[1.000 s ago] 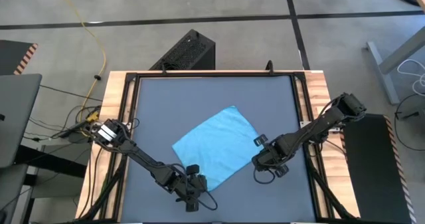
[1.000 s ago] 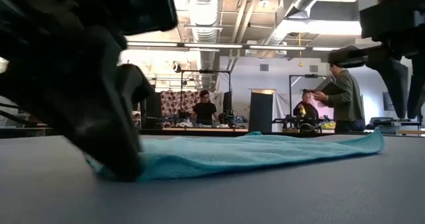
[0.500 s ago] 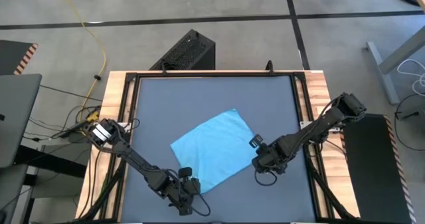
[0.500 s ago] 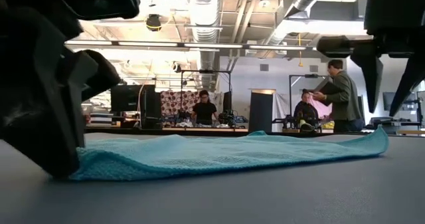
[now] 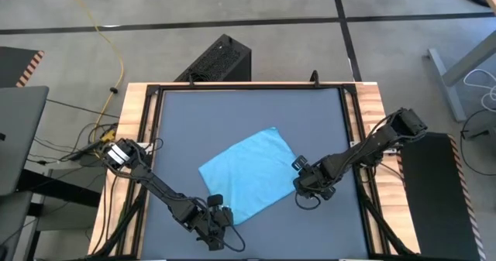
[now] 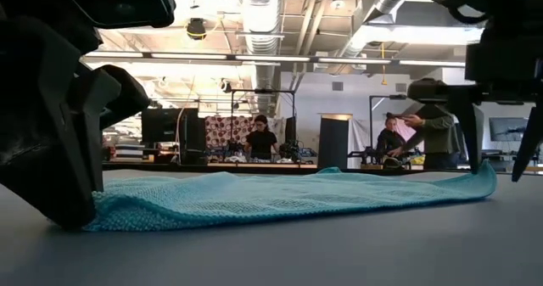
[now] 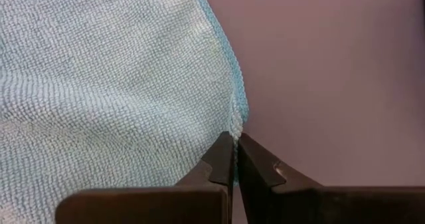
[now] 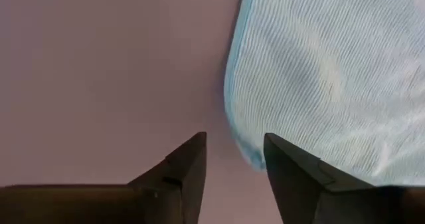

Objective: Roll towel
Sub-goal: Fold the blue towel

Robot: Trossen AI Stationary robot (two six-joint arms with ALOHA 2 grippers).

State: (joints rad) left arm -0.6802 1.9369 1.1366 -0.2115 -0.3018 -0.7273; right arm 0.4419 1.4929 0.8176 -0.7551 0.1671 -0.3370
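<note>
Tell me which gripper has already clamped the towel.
The left gripper: its fingers are pinched shut on the towel edge at the front corner. The right gripper is open beside the right corner, holding nothing.

The towel (image 5: pixel 249 175) is a light sky-blue woven cloth, plain and unmarked, spread open in a single layer on the dark grey tabletop (image 5: pixel 232 114) and turned so that its corners point diamond-wise, a little toward the front of the middle. It lies nearly flat, with low ripples along its top, and no part of it is rolled. Its stitched hem shows clearly at the near corner, which is slightly gathered
</note>
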